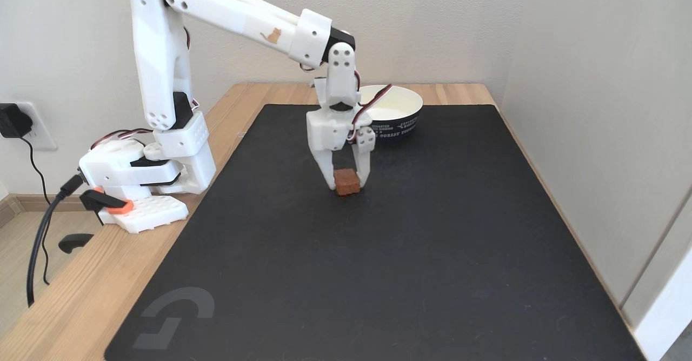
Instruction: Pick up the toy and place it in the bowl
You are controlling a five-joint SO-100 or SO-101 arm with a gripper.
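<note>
**Jaws straddle the toy on the mat**

The gripper (347, 187) is lowered over the toy (346, 181), its jaws slightly parted, flanking the block's sides; firm contact unclear. The toy sits on the black mat (378, 274), well short of the bowl (397, 113). It looks light and rigid; its flat sides suit pinching.

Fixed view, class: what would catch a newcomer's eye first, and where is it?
The white arm's hand points straight down at the middle of the black mat, its fingers either side of the small reddish-brown toy. Behind it, near the mat's far edge, stands the navy bowl.
</note>
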